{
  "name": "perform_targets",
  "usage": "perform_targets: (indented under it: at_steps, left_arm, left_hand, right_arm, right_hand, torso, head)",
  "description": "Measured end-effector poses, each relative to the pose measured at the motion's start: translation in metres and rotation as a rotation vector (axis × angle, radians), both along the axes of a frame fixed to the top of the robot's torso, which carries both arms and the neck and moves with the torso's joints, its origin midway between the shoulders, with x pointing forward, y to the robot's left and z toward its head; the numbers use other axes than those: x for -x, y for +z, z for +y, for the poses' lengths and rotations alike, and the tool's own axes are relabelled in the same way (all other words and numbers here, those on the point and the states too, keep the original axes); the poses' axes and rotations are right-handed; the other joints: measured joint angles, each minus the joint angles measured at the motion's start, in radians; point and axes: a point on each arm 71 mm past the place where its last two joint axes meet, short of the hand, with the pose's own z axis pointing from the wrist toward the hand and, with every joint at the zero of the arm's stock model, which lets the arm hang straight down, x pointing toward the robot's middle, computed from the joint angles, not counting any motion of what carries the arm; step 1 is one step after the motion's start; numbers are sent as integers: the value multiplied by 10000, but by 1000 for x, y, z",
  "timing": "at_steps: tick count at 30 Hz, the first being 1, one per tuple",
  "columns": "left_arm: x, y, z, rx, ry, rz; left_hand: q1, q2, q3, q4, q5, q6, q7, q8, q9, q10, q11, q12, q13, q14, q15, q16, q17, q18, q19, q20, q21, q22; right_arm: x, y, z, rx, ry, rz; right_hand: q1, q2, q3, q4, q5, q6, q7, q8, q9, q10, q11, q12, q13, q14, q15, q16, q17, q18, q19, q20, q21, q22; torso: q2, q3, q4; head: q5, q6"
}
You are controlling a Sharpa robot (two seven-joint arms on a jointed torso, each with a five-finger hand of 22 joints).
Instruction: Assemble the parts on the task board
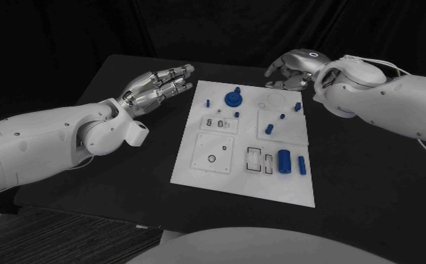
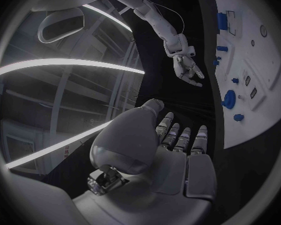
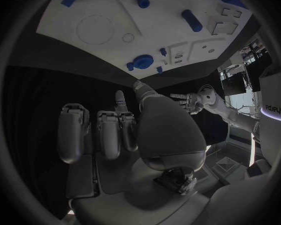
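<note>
A flat white rectangular task board (image 1: 206,172) lies in the middle of a black surface (image 1: 133,178), seen from above.

To the left of the board, the left robot hand (image 1: 160,88) hovers just off the board's far left corner. Its silver fingers are stretched out straight, side by side, and hold nothing.

On the board, small blue plastic parts can be counted, though some are too small to be sure of. Near the board's far edge sits one round blue knob (image 1: 233,98) with a stub on top, and a small blue peg (image 1: 207,102) just left of it. One tiny blue peg (image 1: 236,114) lies just nearer than the knob. Toward the board's right side there are three short blue pegs (image 1: 269,129). At the board's near right stand one thick blue cylinder (image 1: 284,160) and one thin blue bar (image 1: 301,165) beside it. That makes about eight blue parts. The board also carries outlined recesses and two black rings (image 1: 212,158) at its near left.

To the right of the board, the right robot hand (image 1: 293,73) hangs above the board's far right corner, fingers curled downward and inward, holding nothing.

Black curtains (image 1: 213,12) hang behind the surface.
</note>
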Motion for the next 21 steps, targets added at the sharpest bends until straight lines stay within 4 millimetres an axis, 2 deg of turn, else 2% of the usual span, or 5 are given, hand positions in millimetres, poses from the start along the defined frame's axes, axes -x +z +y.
perform_targets:
  at_steps: [3, 5, 7, 14, 21]
  left_arm:
    - [0, 0, 0, 0, 0, 0]
    - [0, 0, 0, -2, 7, 1]
    - [0, 0, 1, -7, 23, -1]
    - [0, 0, 3, -18, 57, 4]
    - [1, -1, 5, -27, 82, 34]
  left_hand:
    - [0, 0, 0, 0, 0, 0, 0, 0, 0, 0, 0, 0, 0, 0, 0, 0, 0, 1, 0, 0, 0, -9]
    - [0, 0, 0, 0, 0, 0, 0, 0, 0, 0, 0, 0, 0, 0, 0, 0, 0, 1, 0, 0, 0, -2]
    - [0, 0, 0, 0, 0, 0, 0, 0, 0, 0, 0, 0, 0, 0, 0, 0, 0, 1, 0, 0, 0, -6]
    - [0, 0, 0, 0, 0, 0, 0, 0, 0, 0, 0, 0, 0, 0, 0, 0, 0, 0, 0, 0, 0, -1]
    - [0, 0, 0, 0, 0, 0, 0, 0, 0, 0, 0, 0, 0, 0, 0, 0, 0, 1, 0, 0, 0, 0]
  right_arm:
    - [8, 4, -16, -87, -189, -89]
    - [11, 5, -27, -112, -359, -129]
    - [14, 4, -36, -135, -516, -151]
    - [25, -17, -62, -142, -1017, 77]
    - [28, -34, -76, -156, -1371, 81]
  right_hand:
    - [34, -35, -1, 0, -2, -41, -40, -76, -2, -46, -57, 0, 0, 1, -1, 1, 0, 0, 1, -2, 5, 0]
    - [169, -212, 0, 3, -195, -107, -108, -87, -3, 38, -142, 0, 0, 1, -5, 1, 0, -1, 67, -71, 6, 0]
    - [28, -470, -241, 245, -502, -244, -249, -87, -10, 162, -266, 0, 0, -163, -166, 8, 0, -1, 94, -118, 8, 0]
    - [26, -472, -330, 336, -622, -245, -249, -87, -14, 156, -268, 0, 0, -60, -208, 8, 0, -2, 7, -206, 9, 0]
    - [27, -473, -456, 462, -622, -245, -249, -87, -15, 156, -268, 0, 0, -60, -208, 8, 0, -1, 6, -207, 9, 0]
  torso:
    - [-4, 0, -4]
    - [-4, 0, -4]
    - [-2, -2, -1]
    - [4, -13, 7]
    - [1, -16, -40]
  head:
    - [-26, -12]
    - [-39, -17]
    - [-50, -18]
    - [-111, 58]
    - [-42, -15]
